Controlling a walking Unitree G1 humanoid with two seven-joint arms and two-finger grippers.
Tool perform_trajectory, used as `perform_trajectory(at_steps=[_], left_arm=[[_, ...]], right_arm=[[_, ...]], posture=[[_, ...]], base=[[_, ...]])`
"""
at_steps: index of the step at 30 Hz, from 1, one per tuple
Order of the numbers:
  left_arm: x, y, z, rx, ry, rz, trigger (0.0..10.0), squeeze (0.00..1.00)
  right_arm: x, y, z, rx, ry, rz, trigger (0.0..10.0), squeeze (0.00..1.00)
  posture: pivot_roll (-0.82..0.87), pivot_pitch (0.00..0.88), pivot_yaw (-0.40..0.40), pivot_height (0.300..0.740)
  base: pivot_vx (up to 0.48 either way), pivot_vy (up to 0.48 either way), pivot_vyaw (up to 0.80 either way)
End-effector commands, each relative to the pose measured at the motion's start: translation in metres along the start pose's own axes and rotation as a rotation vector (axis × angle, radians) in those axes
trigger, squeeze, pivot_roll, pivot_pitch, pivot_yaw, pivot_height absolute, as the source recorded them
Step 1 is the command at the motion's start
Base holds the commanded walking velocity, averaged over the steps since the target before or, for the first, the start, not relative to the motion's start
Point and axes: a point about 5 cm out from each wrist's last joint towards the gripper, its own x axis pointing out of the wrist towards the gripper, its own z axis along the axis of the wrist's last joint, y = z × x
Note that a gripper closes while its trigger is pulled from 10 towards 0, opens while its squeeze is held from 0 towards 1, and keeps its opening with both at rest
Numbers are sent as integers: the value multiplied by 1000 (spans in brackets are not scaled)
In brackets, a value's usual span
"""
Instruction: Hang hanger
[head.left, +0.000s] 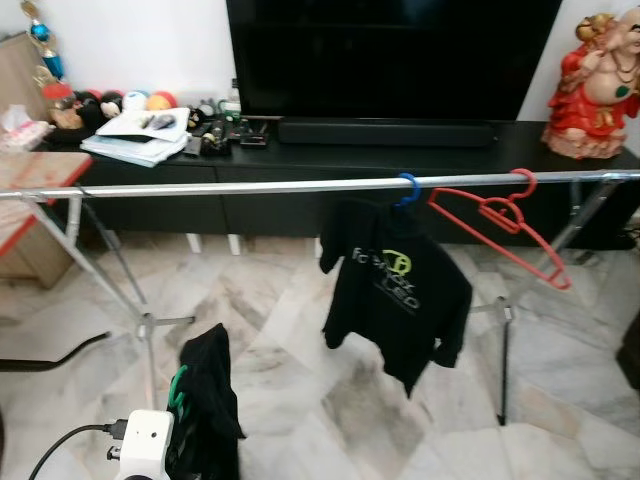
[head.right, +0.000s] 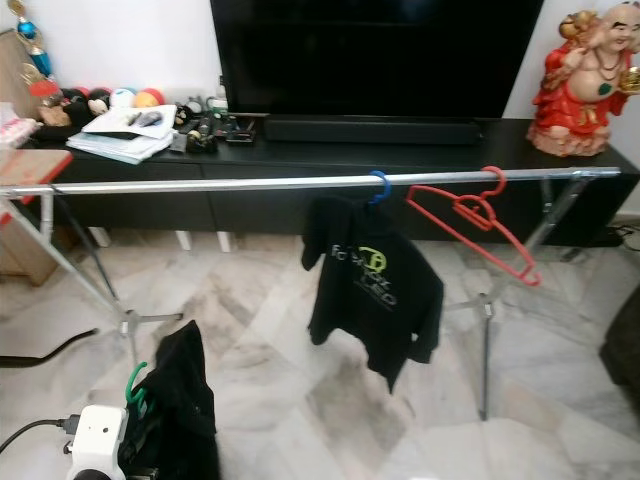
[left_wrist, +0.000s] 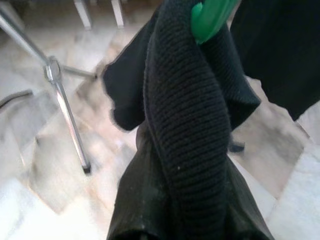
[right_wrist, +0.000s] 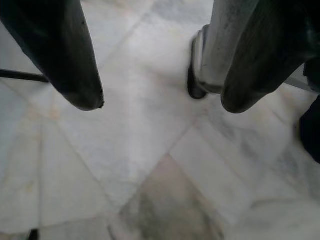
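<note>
A silver clothes rail (head.left: 250, 188) runs across the room at chest height. On it hang a black printed T-shirt (head.left: 395, 290) on a blue hanger (head.left: 407, 188) and, to its right, an empty red hanger (head.left: 500, 225). Low at the left, my left arm's white wrist (head.left: 145, 440) holds up a black garment (head.left: 208, 400) on a green hanger (head.left: 178, 388), below the rail. The cloth (left_wrist: 190, 140) covers the left fingers, with the green hanger (left_wrist: 210, 17) close in front. My right gripper (right_wrist: 165, 102) is open above the marble floor, empty.
Behind the rail stand a black TV cabinet (head.left: 400, 150) with a large TV (head.left: 390, 55), clutter at its left and a red statue (head.left: 590, 90) at its right. Rail legs (head.left: 145, 320) (head.left: 503, 340) stand on the floor. A cable (head.left: 60, 355) lies at the left.
</note>
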Motion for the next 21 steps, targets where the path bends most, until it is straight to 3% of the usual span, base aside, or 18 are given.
perform_trajectory(at_steps=[1, 16, 21], left_arm=[[-1, 6, 5, 26, -21, 28, 10000, 0], [-4, 16, 10, -4, -56, 107, 10000, 0], [-4, 19, 10, -10, -54, 142, 10000, 0]], right_arm=[[0, 1, -1, 8, 6, 2, 10000, 0], [1, 22, -3, 6, 7, 24, 10000, 0], [2, 20, 1, -37, 5, 50, 10000, 0]], posture=[[1, 79, -15, 721], [4, 85, -26, 721], [5, 86, -28, 721]], base=[[0, 0, 0], [0, 0, 0], [274, 0, 0]])
